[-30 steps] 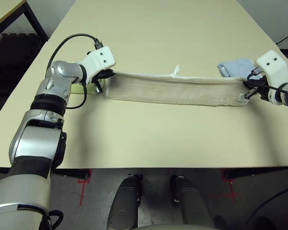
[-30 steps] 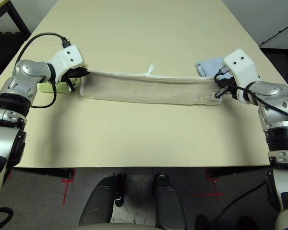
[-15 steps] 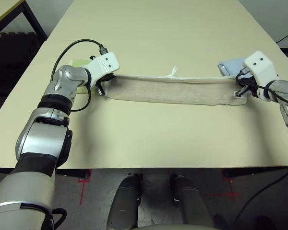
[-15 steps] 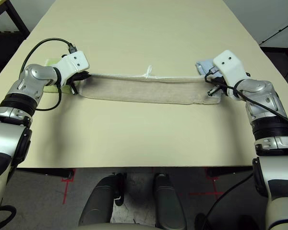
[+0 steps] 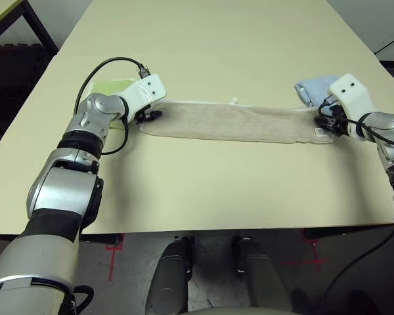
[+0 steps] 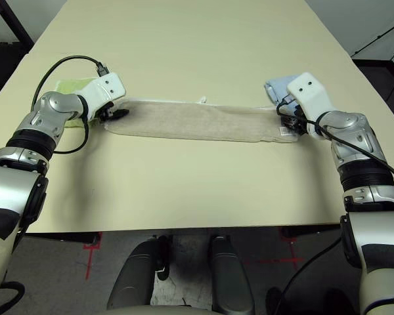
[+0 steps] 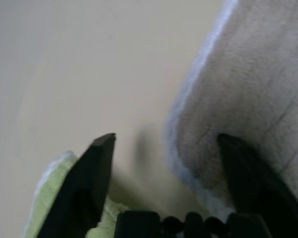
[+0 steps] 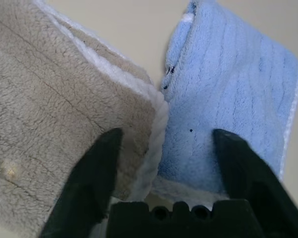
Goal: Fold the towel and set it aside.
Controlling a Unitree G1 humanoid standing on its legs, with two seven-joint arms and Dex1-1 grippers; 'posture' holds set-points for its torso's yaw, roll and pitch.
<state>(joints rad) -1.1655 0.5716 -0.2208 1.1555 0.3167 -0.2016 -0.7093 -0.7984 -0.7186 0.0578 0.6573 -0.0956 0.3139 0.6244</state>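
Note:
The towel lies on the table as a long, narrow beige strip running left to right, with white edging along its far side. My left gripper is at its left end and open; in the left wrist view its fingers straddle the towel's edge. My right gripper is at the right end, also open. In the right wrist view the towel's white-edged corner sits between the spread fingers, and nothing is clamped.
A lime-green towel lies just behind my left gripper, partly under the left arm. A light-blue towel lies just behind my right gripper, touching the beige towel's end. The table's front edge is near me.
Both grippers have opened and let go of the towel's ends. The strip now rests slack on the table, and both arms have moved slightly inward.

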